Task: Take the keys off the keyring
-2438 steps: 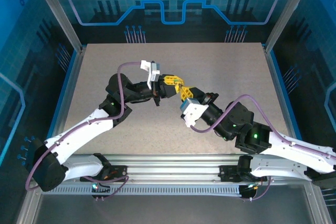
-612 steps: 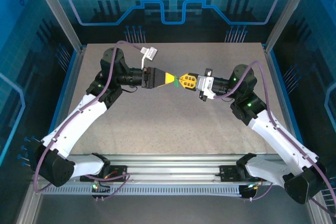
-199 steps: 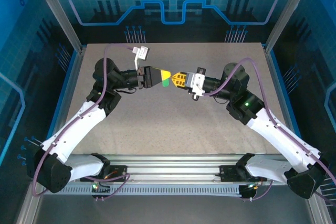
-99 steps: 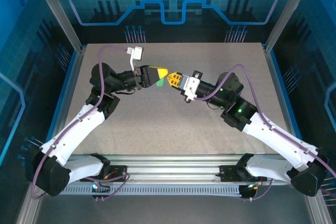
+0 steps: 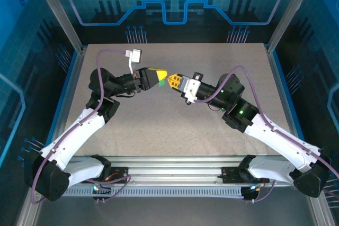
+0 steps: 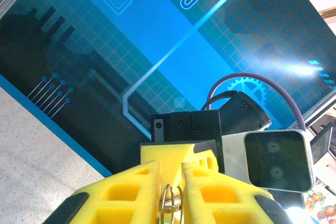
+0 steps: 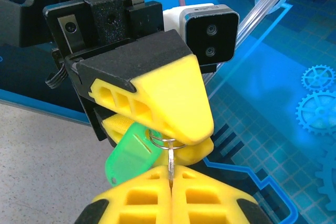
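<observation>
Wire keyring between left end effector fingers

Key: small, flat, bright-green head, tilted, hanging off thin wire keyring. Ring caught at fingertips of left gripper. Thin grey metal stub drops straight down from ring, pinched between closed fingers of right gripper. All held aloft.

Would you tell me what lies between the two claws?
The wire keyring bridges them, the green key hanging from it, in the right wrist view.
</observation>
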